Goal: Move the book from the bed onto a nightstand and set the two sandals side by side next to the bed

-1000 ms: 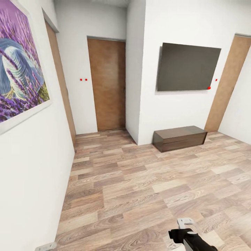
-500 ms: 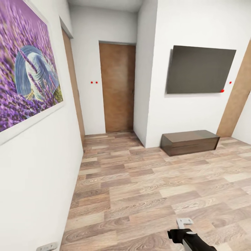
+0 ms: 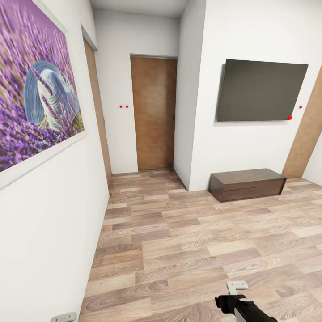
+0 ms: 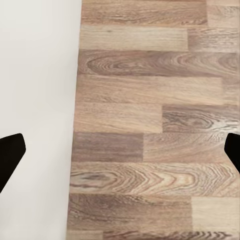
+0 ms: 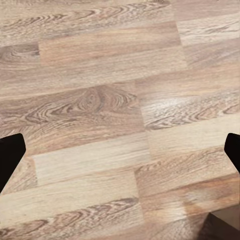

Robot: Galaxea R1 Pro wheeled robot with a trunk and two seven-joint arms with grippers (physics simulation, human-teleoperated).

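You are in a hallway with white walls and a wood floor (image 3: 188, 241). Take the low dark brown cabinet (image 3: 247, 183) as your mark. It sits on the floor against the white wall. A big dark screen (image 3: 261, 91) hangs on that wall, right above the cabinet. A small red dot shows at the screen's lower corner, on the side away from the closed door.

A closed wooden door (image 3: 154, 118) stands farther back than the cabinet, past the wall corner. Two small red dots sit on the wall just beside that door. Another wooden door (image 3: 306, 138) shows on the cabinet's other side, at the edge of the head view. A big purple flower picture (image 3: 38, 85) hangs on the wall across the hallway from the cabinet.

Your right arm (image 3: 243, 306) pokes in low in the head view, well in front of the cabinet, black with a grey part at its tip.

Your left claw (image 4: 120, 155) is spread wide, with nothing between its dark tips, over the floor next to a white wall. Your right claw (image 5: 120, 155) is spread wide too, over bare floor.

The book, the bed and the sandals are somewhere else; you are looking at a hallway.
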